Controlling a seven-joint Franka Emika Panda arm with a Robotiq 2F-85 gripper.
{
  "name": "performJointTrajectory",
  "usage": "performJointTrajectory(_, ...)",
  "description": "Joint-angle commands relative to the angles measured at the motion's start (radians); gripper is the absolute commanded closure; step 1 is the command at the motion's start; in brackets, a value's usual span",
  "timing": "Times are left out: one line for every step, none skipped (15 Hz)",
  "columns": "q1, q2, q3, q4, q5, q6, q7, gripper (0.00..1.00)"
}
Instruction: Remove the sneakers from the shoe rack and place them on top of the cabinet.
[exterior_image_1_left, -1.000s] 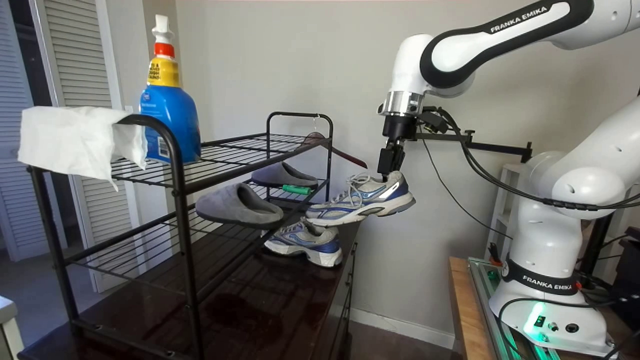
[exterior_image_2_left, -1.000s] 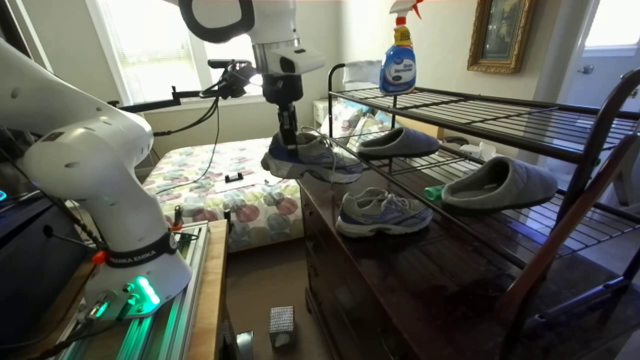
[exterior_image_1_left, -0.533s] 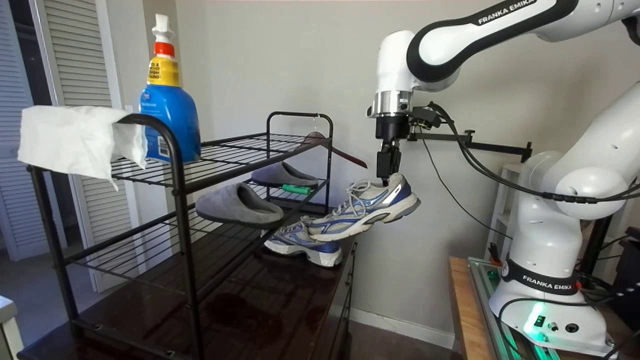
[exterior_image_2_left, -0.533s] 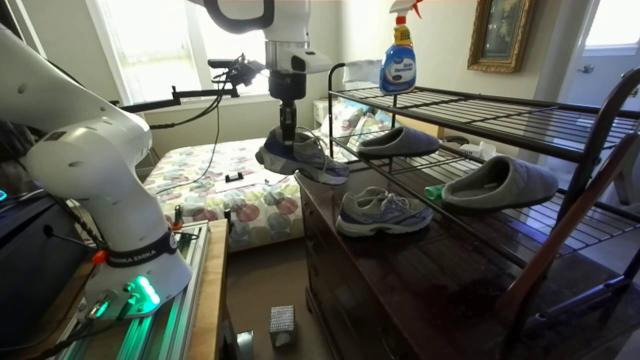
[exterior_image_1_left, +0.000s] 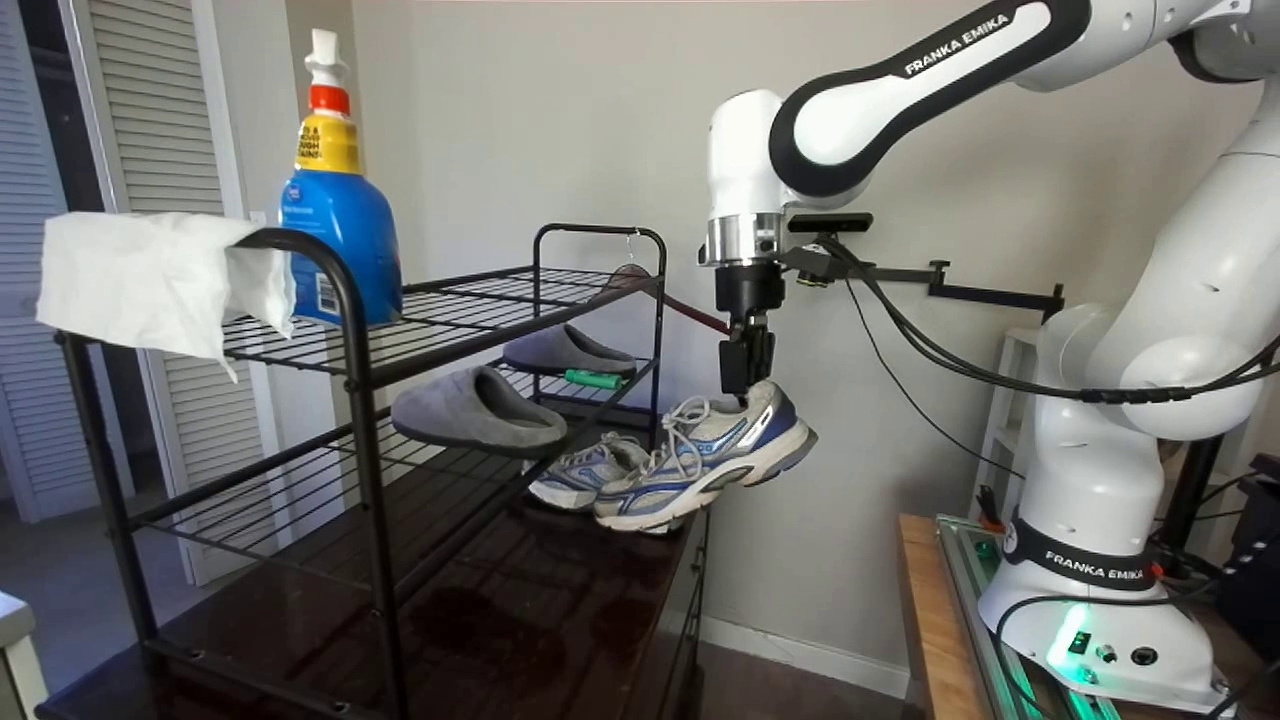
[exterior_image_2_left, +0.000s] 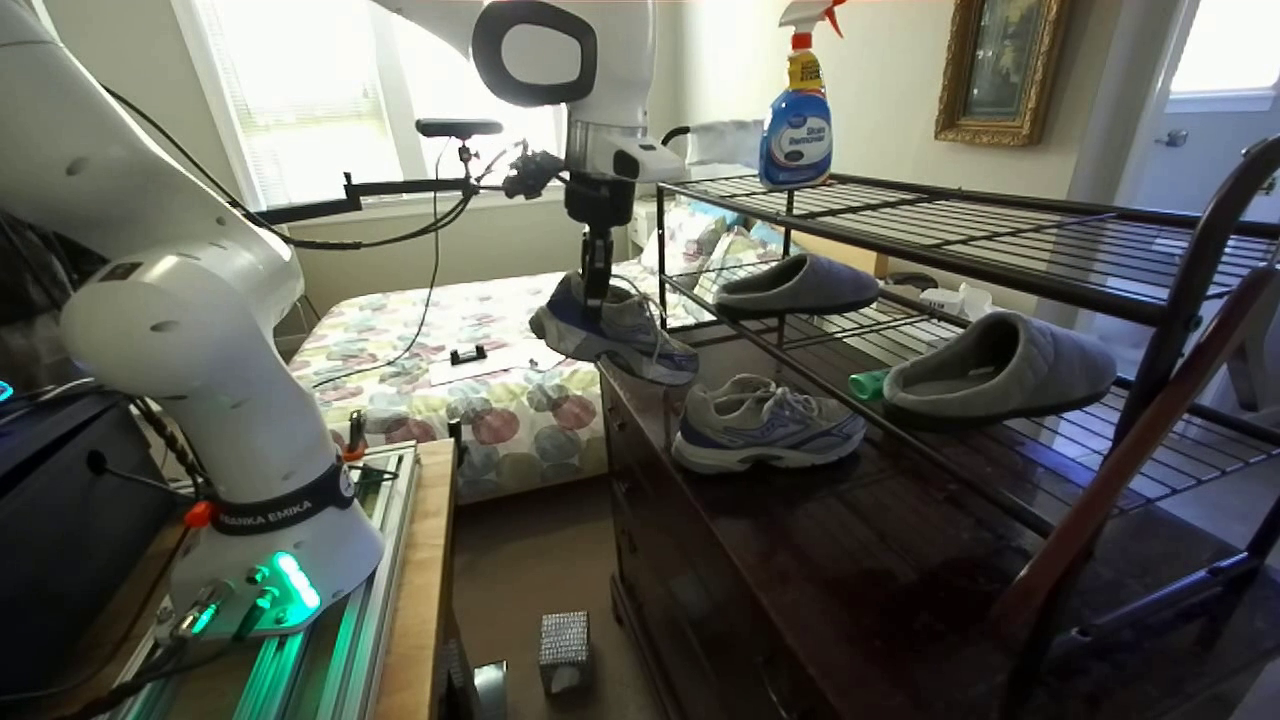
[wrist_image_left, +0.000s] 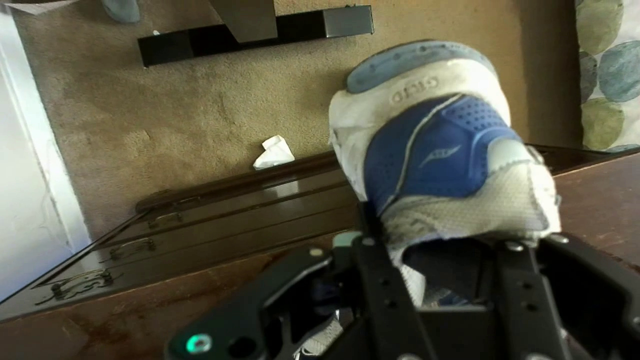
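My gripper is shut on the heel collar of a grey-blue sneaker, which hangs toe-down by the cabinet's end. It also shows in an exterior view, its toe close above the cabinet's corner; I cannot tell if it touches. In the wrist view the blue-and-white heel fills the space ahead of the fingers. The matching sneaker stands upright on the glossy dark cabinet top, partly hidden behind the held one in an exterior view. The black shoe rack stands on the cabinet.
Two grey slippers and a green object lie on the rack's middle shelf. A blue spray bottle and a white cloth are on its top tier. A wooden hanger leans at the rack's end.
My gripper has moved with the sneaker leftward and down in an exterior view. The sneaker tilts more toe-down and now overlaps the standing sneaker there. Rack and slippers have not moved.
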Motion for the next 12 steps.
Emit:
performJointTrajectory(0.010, 0.006, -0.010, 0.004, -0.004, -0.001, 0.003, 0.84)
performJointTrajectory(0.007, 0.012, 0.009, 0.002, -0.020, 0.004, 0.043, 0.96)
performJointTrajectory(0.007, 0.016, 0.028, -0.010, -0.017, 0.028, 0.101, 0.96)
performJointTrajectory(0.012, 0.017, 0.038, -0.022, -0.007, 0.036, 0.134, 0.96)
performJointTrajectory(0.020, 0.014, 0.045, -0.035, 0.009, 0.043, 0.154, 0.96)
performJointTrajectory(0.025, 0.011, 0.055, -0.047, 0.016, 0.057, 0.184, 0.96)
performJointTrajectory(0.033, 0.003, 0.063, -0.067, 0.031, 0.079, 0.211, 0.96)
performJointTrajectory(0.038, -0.014, 0.073, -0.093, 0.044, 0.115, 0.249, 0.96)
performJointTrajectory(0.048, -0.026, 0.079, -0.113, 0.059, 0.148, 0.269, 0.96)
performJointTrajectory(0.053, -0.044, 0.091, -0.148, 0.068, 0.225, 0.303, 0.96)
performJointTrajectory(0.058, -0.053, 0.100, -0.173, 0.079, 0.278, 0.333, 0.96)
performJointTrajectory(0.063, -0.059, 0.108, -0.196, 0.092, 0.336, 0.358, 0.96)
